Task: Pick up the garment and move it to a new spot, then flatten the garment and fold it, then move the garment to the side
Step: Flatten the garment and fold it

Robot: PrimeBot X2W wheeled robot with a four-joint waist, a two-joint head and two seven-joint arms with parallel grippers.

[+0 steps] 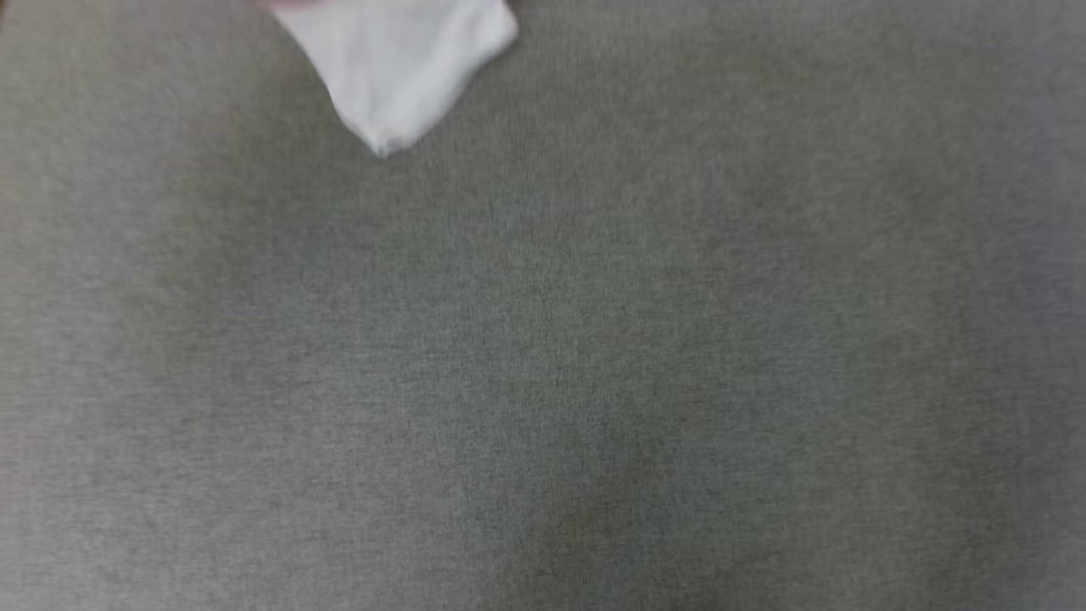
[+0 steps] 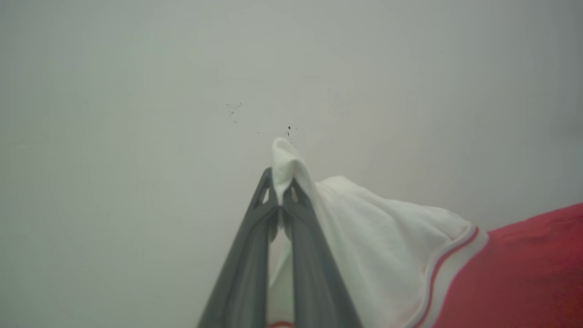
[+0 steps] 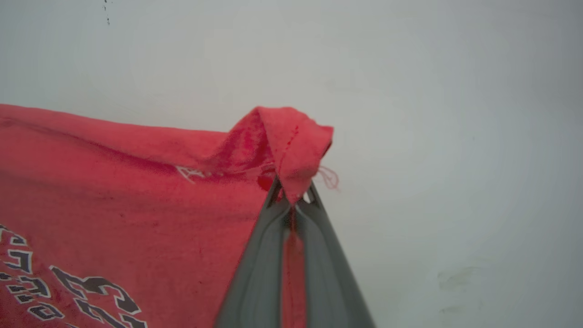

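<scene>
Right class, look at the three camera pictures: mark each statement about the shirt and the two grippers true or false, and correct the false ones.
1. The left gripper is shut on the garment's white sleeve. True.
2. The right gripper is open and holds nothing. False: it is shut on a red corner of the garment.
3. The red fabric is plain, without print. False: dark lettering with pale outlines shows on it.
4. A stripe trim runs between the sleeve and the red body. True.
</scene>
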